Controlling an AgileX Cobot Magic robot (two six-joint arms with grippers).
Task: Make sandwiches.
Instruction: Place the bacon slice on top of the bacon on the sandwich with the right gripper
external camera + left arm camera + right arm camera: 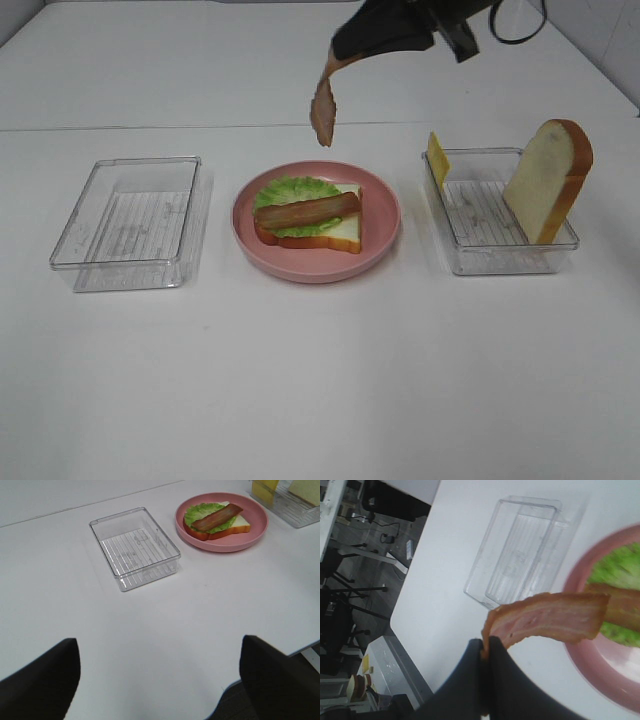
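Bread slice (545, 180) and cheese slice (437, 160) in right clear tray (500, 260)

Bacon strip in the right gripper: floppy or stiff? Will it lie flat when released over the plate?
Probably floppy: pinched at one end by the right fingers, the bacon strip droops and curves under its own weight. Likely light, since a thin end pinch carries it. It may land curled or skewed on the sandwich rather than flat.

White table (300, 400), grey floor (417, 527) beyond, black metal stands (350, 582)
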